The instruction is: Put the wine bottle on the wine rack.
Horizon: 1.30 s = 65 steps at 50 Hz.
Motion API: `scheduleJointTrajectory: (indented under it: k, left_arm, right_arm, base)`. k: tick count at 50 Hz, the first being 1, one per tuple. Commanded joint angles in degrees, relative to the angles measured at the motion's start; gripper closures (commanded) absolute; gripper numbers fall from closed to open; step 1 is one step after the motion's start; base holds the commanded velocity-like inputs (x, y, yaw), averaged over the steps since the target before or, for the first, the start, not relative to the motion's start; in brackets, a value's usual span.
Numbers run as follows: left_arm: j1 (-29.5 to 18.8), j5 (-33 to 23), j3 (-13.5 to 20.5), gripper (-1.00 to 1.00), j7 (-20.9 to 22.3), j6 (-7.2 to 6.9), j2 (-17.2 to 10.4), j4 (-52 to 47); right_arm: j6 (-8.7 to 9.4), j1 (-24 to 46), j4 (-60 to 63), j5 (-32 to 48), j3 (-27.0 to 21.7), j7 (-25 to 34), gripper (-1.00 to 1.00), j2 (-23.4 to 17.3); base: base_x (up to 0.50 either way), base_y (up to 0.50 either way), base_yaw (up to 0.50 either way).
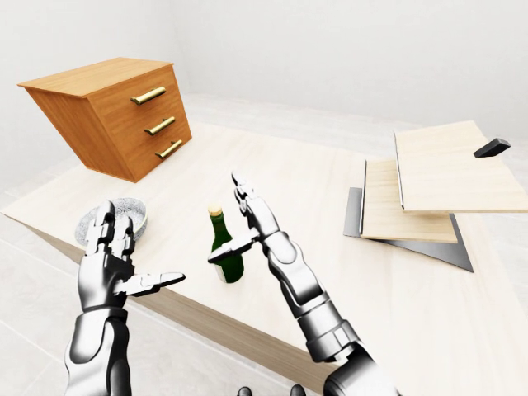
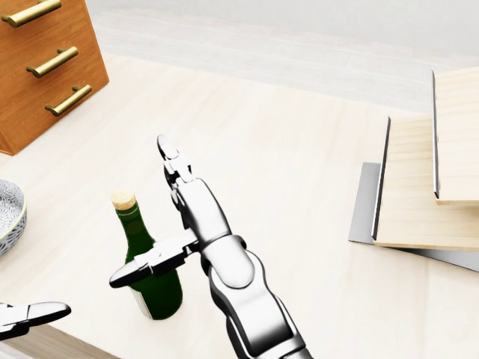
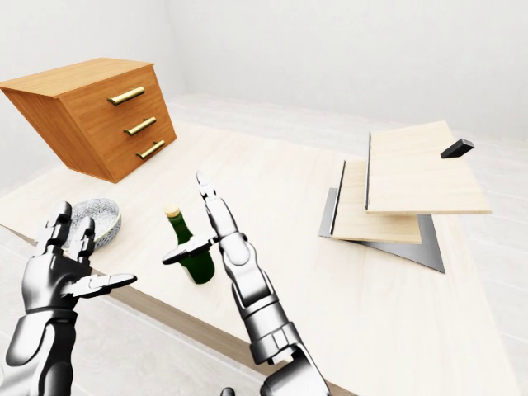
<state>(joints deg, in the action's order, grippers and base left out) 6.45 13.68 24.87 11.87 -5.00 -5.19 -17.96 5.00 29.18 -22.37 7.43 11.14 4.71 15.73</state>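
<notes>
Going left to right in the left-eye view, we are seeing a wooden drawer chest [image 1: 115, 115] at the far left of the pale table [image 1: 313, 177], its three brass handles facing us. Below it, a patterned bowl [image 1: 136, 213] is sitting near the table's lower left edge.

We are holding our left hand [image 1: 111, 264] up off the table's lower edge, fingers spread and thumb out. It is gripping nothing and is well apart from the bottle.

The wine bottle [image 2: 150, 262] is standing upright on the table, corked, near the lower edge. It is green glass.

Our right hand [image 2: 176, 224] is standing just beside the bottle on its right. The long fingers [image 2: 168, 153] are pointing up and to the left in the head view and the thumb [image 2: 146, 265] is crossing in front of the bottle's body. The hand is wide open. Whether the thumb is touching the glass we cannot tell.

At the right, stacked wooden boards on a grey base [image 1: 412, 194] are lying well apart from the bottle. We are judging this to be the wine rack, though its form is unclear. A small dark block [image 1: 492, 148] is sitting at its far right.

Progress, as we are judging it: early. The bottle is not yet grasped or lifted. Closing, carrying across and placing are all remaining.
</notes>
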Motion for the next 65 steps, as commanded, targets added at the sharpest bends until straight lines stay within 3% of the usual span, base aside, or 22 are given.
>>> scheduleJointTrajectory:
  k: [1,41,65]
  left_arm:
    - [-0.1,-0.1,-0.2,-1.0,-0.1,0.0,0.0,0.3]
    - [0.1,-0.1,-0.3,-1.0,-0.1,0.0,0.1,0.0]
    - [0.0,0.0,-0.2,-1.0,-0.3,0.0,0.0,0.3]
  right_arm:
    - [0.0,1.1,-3.8,0.0,-0.3,-0.1,-1.0,0.4]
    - [0.0,8.1,-9.1,-1.3,-2.7,0.1,-1.0,0.2]
    - [-1.86,10.3,-14.8,-1.8,-2.9,0.8,-1.0,1.4]
  base:
    - [0.0,0.0,0.0]
    - [0.0,0.0,0.0]
    - [0.0,0.0,0.0]
